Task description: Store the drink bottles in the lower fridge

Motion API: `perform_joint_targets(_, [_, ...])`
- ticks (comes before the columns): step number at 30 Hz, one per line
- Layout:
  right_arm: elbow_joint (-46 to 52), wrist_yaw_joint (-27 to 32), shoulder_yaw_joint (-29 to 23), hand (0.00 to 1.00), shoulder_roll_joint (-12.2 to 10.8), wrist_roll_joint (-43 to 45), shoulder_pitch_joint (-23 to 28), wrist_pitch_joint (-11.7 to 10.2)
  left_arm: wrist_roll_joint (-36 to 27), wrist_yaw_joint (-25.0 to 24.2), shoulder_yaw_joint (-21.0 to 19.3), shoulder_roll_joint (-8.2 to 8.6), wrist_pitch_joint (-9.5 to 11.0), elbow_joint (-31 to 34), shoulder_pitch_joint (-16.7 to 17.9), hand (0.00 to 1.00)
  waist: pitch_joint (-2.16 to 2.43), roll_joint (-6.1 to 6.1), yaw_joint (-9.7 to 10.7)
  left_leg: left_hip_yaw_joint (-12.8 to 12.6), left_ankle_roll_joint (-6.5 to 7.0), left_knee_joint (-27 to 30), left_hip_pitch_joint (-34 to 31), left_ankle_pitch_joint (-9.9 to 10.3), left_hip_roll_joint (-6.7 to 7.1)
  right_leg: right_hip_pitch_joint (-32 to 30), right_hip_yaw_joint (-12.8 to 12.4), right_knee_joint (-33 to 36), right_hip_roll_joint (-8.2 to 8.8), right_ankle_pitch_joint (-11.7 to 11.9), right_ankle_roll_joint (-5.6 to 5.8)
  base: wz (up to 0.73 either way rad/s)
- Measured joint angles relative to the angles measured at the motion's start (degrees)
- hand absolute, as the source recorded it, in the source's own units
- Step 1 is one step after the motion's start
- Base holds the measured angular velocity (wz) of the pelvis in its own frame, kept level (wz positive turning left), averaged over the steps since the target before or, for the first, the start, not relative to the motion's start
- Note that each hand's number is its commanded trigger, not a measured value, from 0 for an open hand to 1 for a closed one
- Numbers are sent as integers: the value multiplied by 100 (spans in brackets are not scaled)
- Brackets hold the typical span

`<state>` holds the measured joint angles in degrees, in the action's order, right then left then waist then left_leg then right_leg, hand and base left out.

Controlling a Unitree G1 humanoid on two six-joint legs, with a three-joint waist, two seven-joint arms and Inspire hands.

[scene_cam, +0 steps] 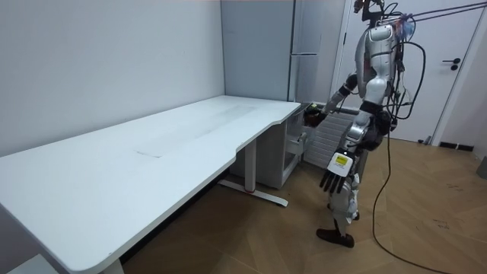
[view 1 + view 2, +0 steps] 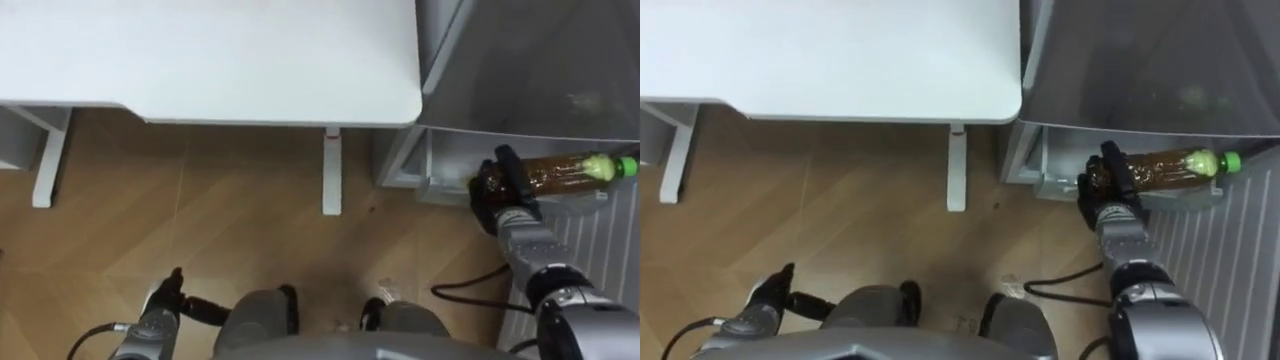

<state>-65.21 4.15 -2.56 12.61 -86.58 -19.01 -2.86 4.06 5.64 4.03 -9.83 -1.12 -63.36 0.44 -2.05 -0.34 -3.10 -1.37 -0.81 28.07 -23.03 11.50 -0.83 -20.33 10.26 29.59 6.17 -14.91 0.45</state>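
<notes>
the right hand [image 2: 497,190] is clamped round the base end of the drink bottle [image 2: 565,172] at the right edge of the frame. the drink is brown, the cap green. the bottle lies level, cap pointing right, at the open lower part of the grey fridge [image 2: 540,70]. the left hand [image 2: 165,300] hangs low at the lower left, fingers relaxed and apart, holding nothing. the white table [image 2: 250,60] spans the upper left. in the room view the robot stands upright near the table's far corner, right arm reached toward the fridge.
</notes>
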Motion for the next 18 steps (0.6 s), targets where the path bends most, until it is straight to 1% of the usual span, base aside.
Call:
perform_joint_targets(1, [-8,0,9,100,39,67,-13,5,-11,-1,107,4,2,-57,-119,0,-14,-21,-49,4,15,142,-167,9,54,-205,-2,247,81,-80,1,20])
perform_joint_targets(2, [-5,-1,10,100,50,90,-18,19,-12,0,151,-2,2,-73,-167,0,-16,-24,-63,4,33,212,-253,21,71,-299,-12,352,103,-127,6,20])
perform_joint_targets(4, [-3,6,11,100,66,160,-89,90,-39,18,214,-14,4,-74,-344,0,-30,-46,-87,6,72,498,-631,55,122,-707,-30,774,200,-279,10,17])
perform_joint_targets(6, [-4,17,15,100,102,187,-184,129,-124,39,358,-27,3,-81,-436,0,-41,-58,-171,2,67,698,-939,82,153,-1066,-89,1050,243,-322,-7,0])
perform_joint_targets(8, [0,42,15,100,175,176,-262,158,-139,43,419,-35,6,-82,-487,0,-46,-61,-196,6,70,872,-1259,94,157,-1394,-102,1274,272,-342,-25,2])
perform_joint_targets(10, [-3,110,14,100,290,143,-408,169,-233,70,421,-90,8,-85,-570,0,-56,-75,-230,11,68,1129,-1686,103,153,-1819,-134,1546,284,-357,-47,0])
perform_joint_targets(11, [-4,117,12,100,320,114,-445,171,-251,101,421,-105,9,-93,-571,0,-57,-75,-235,10,68,1187,-1779,110,152,-1917,-142,1607,288,-366,-47,0])
perform_joint_targets(13, [-3,132,6,100,472,-42,-587,171,-468,243,424,-151,-2,-91,-566,0,-69,-95,-223,-9,44,1382,-2131,139,164,-2299,-173,1854,329,-422,-19,0])
perform_joint_targets(14, [-3,138,2,100,513,-81,-623,171,-479,276,427,-168,-10,-78,-565,0,-74,-102,-223,-9,43,1432,-2225,139,165,-2390,-173,1910,336,-429,-20,0])
perform_joint_targets(16, [29,222,-5,100,637,-136,-809,172,-513,399,481,-248,-35,-76,-578,0,-97,-150,-225,-8,32,1689,-2611,151,153,-2781,-192,2171,350,-455,-60,0])
perform_joint_targets(18, [29,289,-72,100,689,-173,-960,173,-516,487,532,-265,-58,-79,-578,0,-112,-180,-228,-15,26,1854,-2832,167,150,-3012,-217,2349,364,-479,-91,0])
